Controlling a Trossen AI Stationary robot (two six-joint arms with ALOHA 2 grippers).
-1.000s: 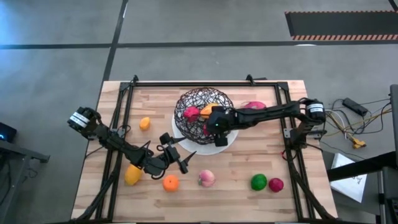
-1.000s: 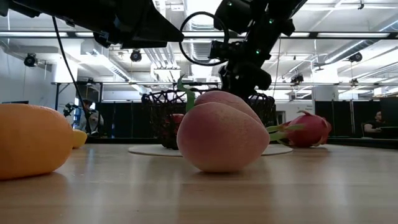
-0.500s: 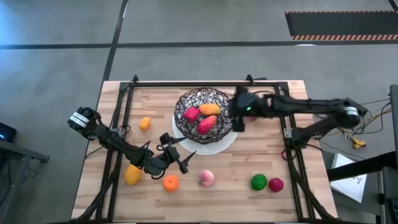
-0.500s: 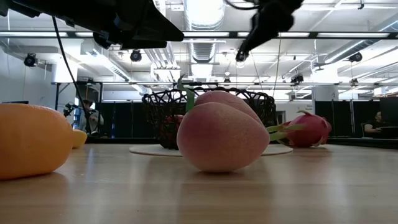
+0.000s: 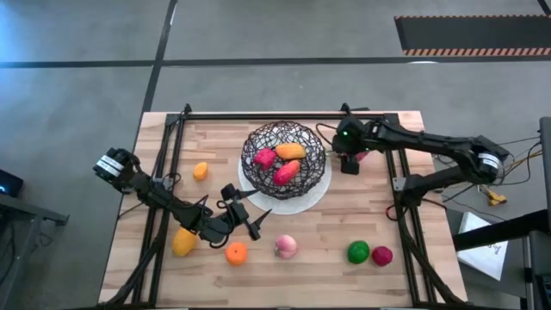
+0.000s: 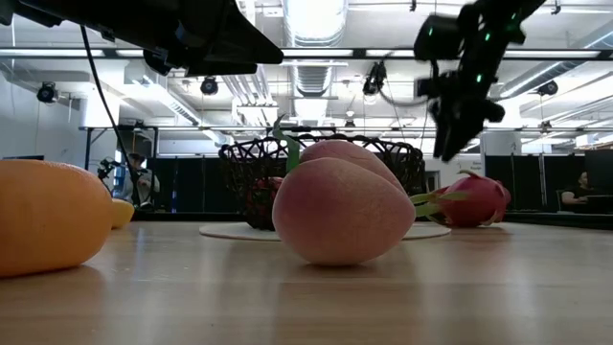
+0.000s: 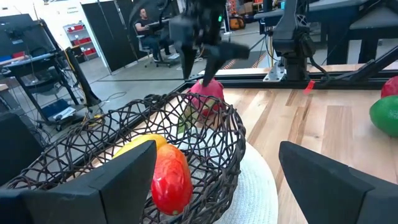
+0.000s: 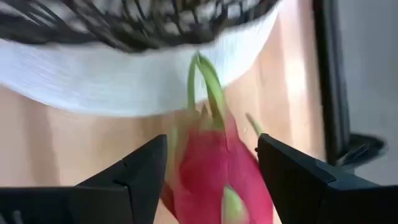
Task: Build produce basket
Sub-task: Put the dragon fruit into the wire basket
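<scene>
The black wire basket [image 5: 286,159] stands on a white plate [image 5: 314,194] and holds a magenta, an orange and a red fruit [image 5: 286,171]. A pink dragon fruit [image 5: 362,152] lies on the table by the plate's right rim. My right gripper [image 5: 349,161] is open above it. In the right wrist view its fingers [image 8: 134,177] stand on either side of the dragon fruit [image 8: 208,171] without touching. My left gripper [image 5: 245,213] is open and empty near the plate's near-left rim, facing the basket [image 7: 155,140].
Loose on the table: a small orange fruit [image 5: 200,170] at the left, a yellow one [image 5: 183,243], an orange [image 5: 236,253] and a pink peach [image 5: 286,247] near the front, a green [image 5: 358,252] and a magenta one [image 5: 381,256] at the front right. A black frame [image 5: 258,114] borders the table.
My right gripper has risen out of the basket and gone toward the table's right edge, then come down over the dragon fruit. The red fruit now shows lying in the basket where the gripper was.
</scene>
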